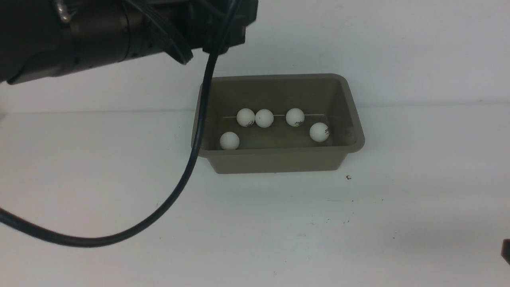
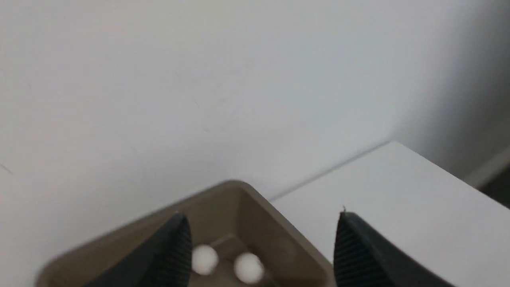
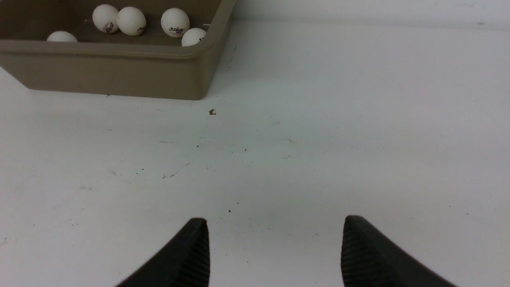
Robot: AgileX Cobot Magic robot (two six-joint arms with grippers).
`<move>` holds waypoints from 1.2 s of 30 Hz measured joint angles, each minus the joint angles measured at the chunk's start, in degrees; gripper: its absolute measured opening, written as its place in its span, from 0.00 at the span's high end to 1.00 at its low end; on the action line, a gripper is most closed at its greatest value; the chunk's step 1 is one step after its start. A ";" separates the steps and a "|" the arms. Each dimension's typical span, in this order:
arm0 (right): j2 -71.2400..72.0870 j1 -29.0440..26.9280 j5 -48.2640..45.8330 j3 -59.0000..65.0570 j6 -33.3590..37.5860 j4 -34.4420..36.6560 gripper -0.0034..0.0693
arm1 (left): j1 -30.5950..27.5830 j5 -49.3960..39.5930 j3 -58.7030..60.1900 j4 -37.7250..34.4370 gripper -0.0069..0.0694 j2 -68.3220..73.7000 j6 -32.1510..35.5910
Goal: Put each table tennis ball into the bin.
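Note:
The grey-brown bin (image 1: pixel 279 162) stands in the middle of the white table, against the back wall. Several white table tennis balls lie on its floor: a touching pair (image 1: pixel 246 117) (image 1: pixel 264 118) near the far wall, and others scattered (image 1: pixel 295 117) (image 1: pixel 319 132) (image 1: pixel 229 140). My left gripper (image 2: pixel 261 217) hangs open and empty high above the bin's corner (image 2: pixel 275 239), with two balls (image 2: pixel 204 259) (image 2: pixel 248 268) showing below it. My right gripper (image 3: pixel 275 220) is open and empty, low over bare table, well short of the bin (image 3: pixel 111 75).
The left arm (image 1: pixel 119 32) fills the upper left of the front view, and its black cable (image 1: pixel 191 159) loops down in front of the bin's left end. A small brown speck (image 1: pixel 348 177) lies by the bin's front right corner. The white wall is close behind.

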State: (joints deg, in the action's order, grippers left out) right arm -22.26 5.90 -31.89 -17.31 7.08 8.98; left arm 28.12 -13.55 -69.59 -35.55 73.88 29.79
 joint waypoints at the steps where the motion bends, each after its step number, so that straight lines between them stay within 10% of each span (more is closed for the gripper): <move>1: 0.00 0.00 -0.06 0.00 0.00 0.00 0.39 | 0.00 1.06 0.00 0.10 0.34 0.53 1.86; 36: 0.00 0.00 -0.11 0.00 0.00 0.00 0.39 | -34.05 -16.30 16.75 2.50 0.34 -20.37 8.25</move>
State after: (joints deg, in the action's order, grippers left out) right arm -22.26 5.90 -32.01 -17.31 7.08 8.98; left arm -5.93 -29.85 -52.84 -33.04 53.51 38.04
